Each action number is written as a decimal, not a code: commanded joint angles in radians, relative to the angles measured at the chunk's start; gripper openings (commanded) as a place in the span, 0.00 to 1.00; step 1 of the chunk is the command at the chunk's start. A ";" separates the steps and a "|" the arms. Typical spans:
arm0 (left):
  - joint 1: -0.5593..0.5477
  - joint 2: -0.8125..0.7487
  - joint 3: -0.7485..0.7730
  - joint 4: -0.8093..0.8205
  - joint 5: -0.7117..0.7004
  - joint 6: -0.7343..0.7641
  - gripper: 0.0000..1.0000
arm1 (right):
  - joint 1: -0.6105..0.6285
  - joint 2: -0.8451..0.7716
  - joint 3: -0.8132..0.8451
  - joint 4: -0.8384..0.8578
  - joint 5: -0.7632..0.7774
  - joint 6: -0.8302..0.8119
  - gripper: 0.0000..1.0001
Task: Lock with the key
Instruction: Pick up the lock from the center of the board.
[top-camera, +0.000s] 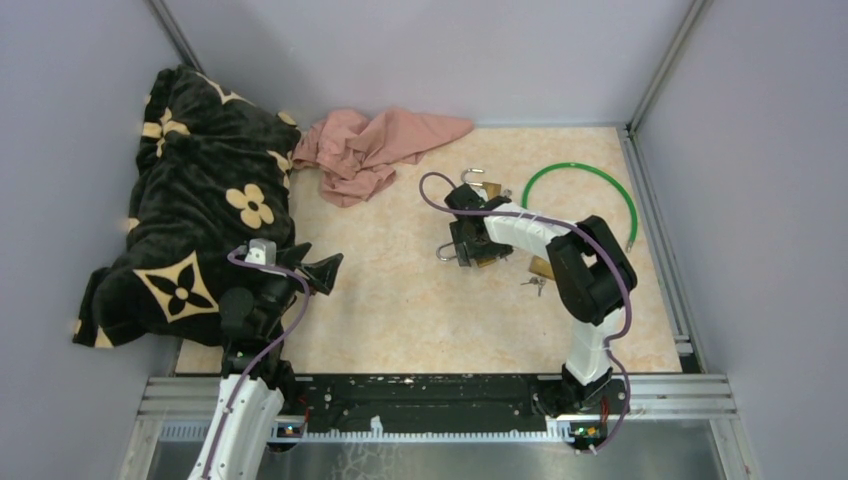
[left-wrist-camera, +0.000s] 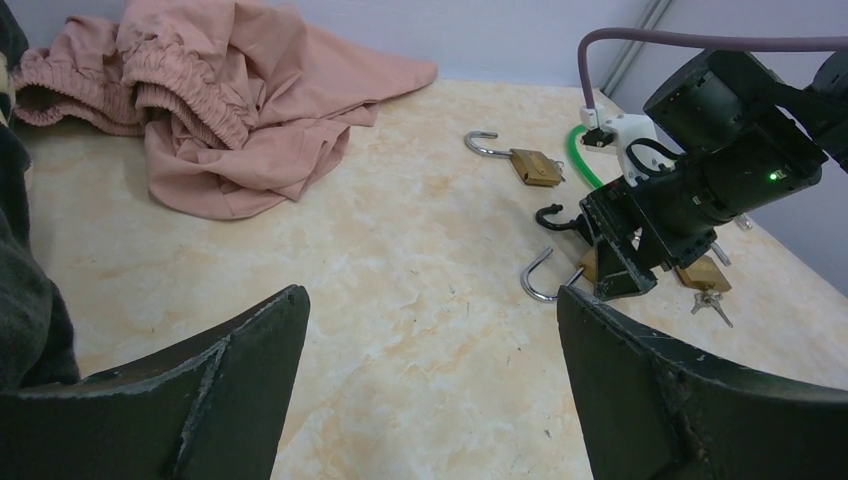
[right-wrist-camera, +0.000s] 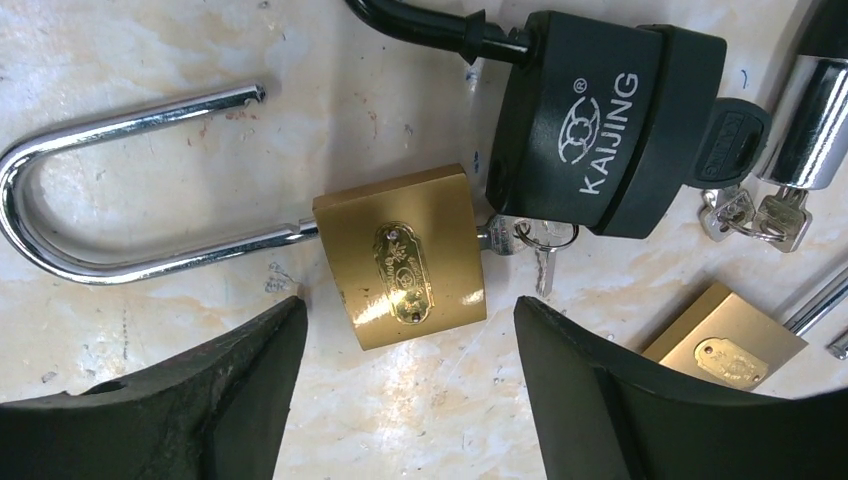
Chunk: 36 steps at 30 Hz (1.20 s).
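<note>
A brass padlock (right-wrist-camera: 405, 258) with a long open steel shackle (right-wrist-camera: 90, 200) lies flat on the table, a key (right-wrist-camera: 530, 240) stuck in its base. My right gripper (right-wrist-camera: 410, 330) is open and empty, hovering just above it with a finger on each side of the brass body. In the top view the right gripper (top-camera: 468, 240) covers most of this lock. A black Kaijing padlock (right-wrist-camera: 610, 120) lies right beside it with its own key (right-wrist-camera: 740, 135). My left gripper (left-wrist-camera: 430, 310) is open and empty, far to the left (top-camera: 322, 268).
A second brass padlock (top-camera: 483, 187) lies behind the right gripper, a third (right-wrist-camera: 725, 345) with keys (top-camera: 537, 284) in front. A green cable loop (top-camera: 585, 175) lies at the back right. Pink cloth (top-camera: 370, 150) and a dark flowered blanket (top-camera: 200, 210) cover the left.
</note>
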 joint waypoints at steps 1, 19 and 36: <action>0.004 -0.003 -0.008 0.041 0.024 -0.009 0.98 | 0.005 -0.043 0.010 -0.020 -0.037 -0.014 0.77; 0.002 0.002 -0.006 0.056 0.078 -0.012 0.95 | -0.094 0.015 -0.124 0.160 -0.156 -0.035 0.52; -0.574 0.714 0.409 -0.329 0.156 1.009 0.93 | -0.056 -0.376 -0.444 0.492 -0.456 -0.046 0.00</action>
